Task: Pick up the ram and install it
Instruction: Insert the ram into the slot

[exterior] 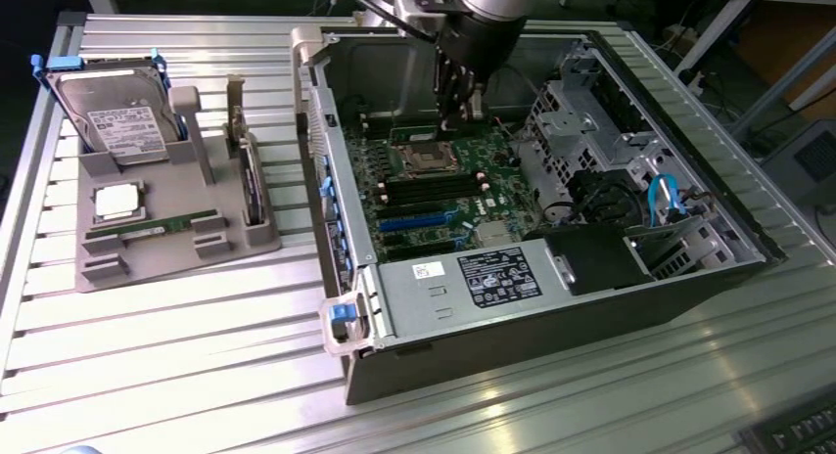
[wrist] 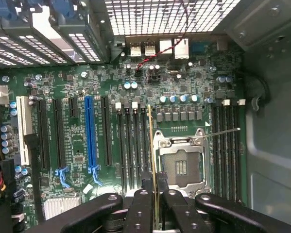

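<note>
The gripper (wrist: pixel 156 199) is clenched on the ram (wrist: pixel 151 145), edge-on just beside the CPU socket (wrist: pixel 181 167); it looks light, stiff and fragile, best pinched by its flat faces

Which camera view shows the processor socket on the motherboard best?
The wrist view: the processor socket lies large, seen from above, its metal frame and lever plain, beside the ram held in the gripper. The exterior view shows the processor socket small and at a slant, close to the gripper.
</note>
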`<state>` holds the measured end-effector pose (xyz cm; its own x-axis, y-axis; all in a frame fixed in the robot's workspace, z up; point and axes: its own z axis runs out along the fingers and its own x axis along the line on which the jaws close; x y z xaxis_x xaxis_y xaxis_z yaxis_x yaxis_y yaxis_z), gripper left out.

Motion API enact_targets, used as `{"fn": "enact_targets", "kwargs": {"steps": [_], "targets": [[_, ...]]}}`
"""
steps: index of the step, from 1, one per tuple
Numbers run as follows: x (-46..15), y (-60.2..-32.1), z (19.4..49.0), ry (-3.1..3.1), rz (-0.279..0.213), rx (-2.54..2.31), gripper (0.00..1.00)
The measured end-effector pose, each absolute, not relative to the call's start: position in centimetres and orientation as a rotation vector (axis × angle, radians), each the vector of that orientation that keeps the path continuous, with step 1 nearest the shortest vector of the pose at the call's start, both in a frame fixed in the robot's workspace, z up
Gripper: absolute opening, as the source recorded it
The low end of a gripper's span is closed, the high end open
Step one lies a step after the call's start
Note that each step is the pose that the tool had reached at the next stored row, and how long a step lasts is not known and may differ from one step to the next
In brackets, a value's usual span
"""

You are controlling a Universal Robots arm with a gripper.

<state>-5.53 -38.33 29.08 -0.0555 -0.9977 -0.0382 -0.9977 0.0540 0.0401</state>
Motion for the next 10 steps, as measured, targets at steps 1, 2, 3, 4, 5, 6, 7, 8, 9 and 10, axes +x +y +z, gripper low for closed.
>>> {"fn": "enact_targets", "kwargs": {"steps": [1, 2, 3, 4, 5, 6, 7, 8, 9, 10], "targets": [[-5.5, -38.4, 28.9, 2.281, 0.087, -2.158, 0.14], [-5.5, -38.4, 28.5, 2.282, 0.087, -2.157, 0.14], [-5.5, -38.5, 28.3, 2.283, 0.087, -2.156, 0.14], [-5.5, -38.5, 28.1, 2.284, 0.087, -2.155, 0.14], [-5.5, -38.6, 27.9, 2.286, 0.087, -2.153, 0.14], [-5.5, -38.6, 27.7, 2.288, 0.087, -2.150, 0.14], [-5.5, -38.7, 27.4, 2.295, 0.087, -2.143, 0.14], [-5.5, -38.8, 27.1, 2.304, 0.087, -2.133, 0.14], [-5.6, -38.8, 26.9, 2.314, 0.087, -2.122, 0.14], [-5.5, -38.9, 26.8, 2.323, 0.087, -2.112, 0.14]]}}
